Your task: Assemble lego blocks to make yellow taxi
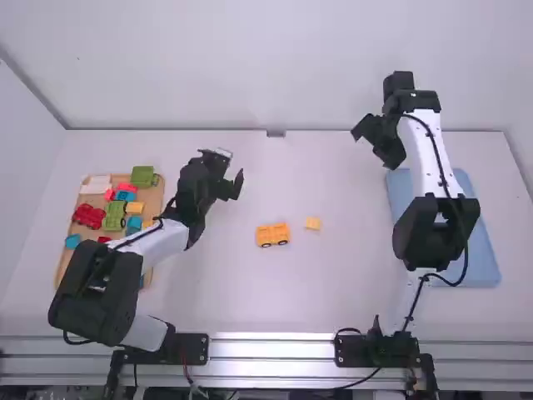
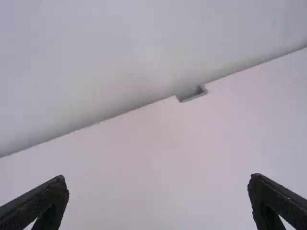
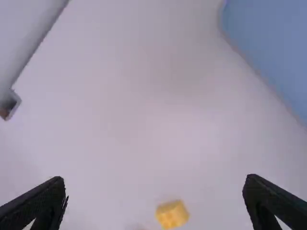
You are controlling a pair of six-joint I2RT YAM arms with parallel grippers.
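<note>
A: State of hands noted?
B: Left hand (image 2: 158,178) spread wide, nothing held; right hand (image 3: 154,178) likewise wide and empty. Both are held clear of the parts.
A: Position of parts?
B: The wheeled yellow piece (image 1: 272,235) and the small yellow block (image 1: 312,223) are seen on the bench (image 1: 333,292), near each other, apart.
A: Likely faults?
B: If the block is gripped off-centre, it may be twisted, and its underside may be set askew on the studs. If the wheeled piece is left unbraced, it may be rolled away under the push.
A: Collision?
B: Possible, if both hands are brought into that narrow space together.
</note>
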